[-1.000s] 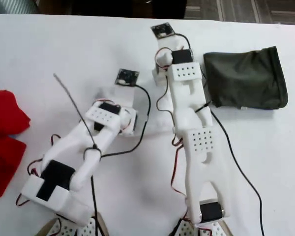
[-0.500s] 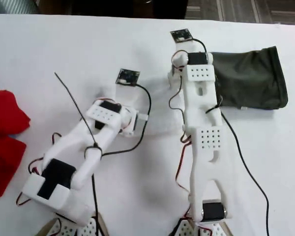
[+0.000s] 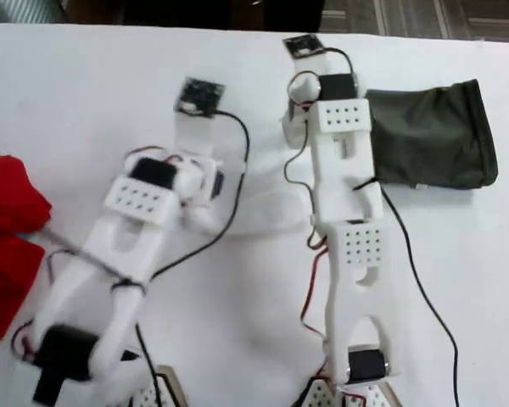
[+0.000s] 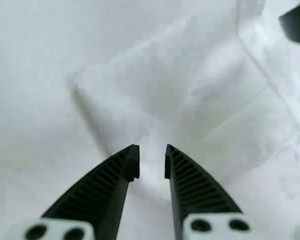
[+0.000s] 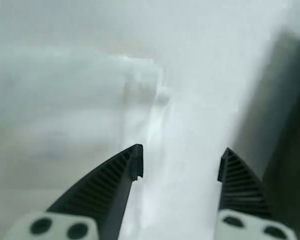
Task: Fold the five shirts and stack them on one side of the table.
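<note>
A folded white shirt point(image 3: 267, 199) lies on the white table between my two arms. In the left wrist view it point(image 4: 190, 100) sits just ahead of my left gripper point(image 4: 151, 162), which is open by a narrow gap with nothing between the fingers. My right gripper point(image 5: 181, 165) is wide open over the table, with the white shirt's edge point(image 5: 135, 85) on one side and a folded dark green shirt point(image 5: 292, 125) on the other. That green shirt point(image 3: 433, 136) lies at the right of the table, beside the right arm point(image 3: 339, 119). Red shirts point(image 3: 8, 229) are bunched at the left edge.
Black and red cables point(image 3: 237, 195) trail from both arms across the white shirt and table. The far table edge point(image 3: 153, 27) runs along the top. Bare tabletop point(image 3: 85, 102) spreads at the far left.
My left arm has swung to the left and farther out, its wrist shifting toward the red shirts. The right arm moved to the right toward the green shirt, then stayed almost still.
</note>
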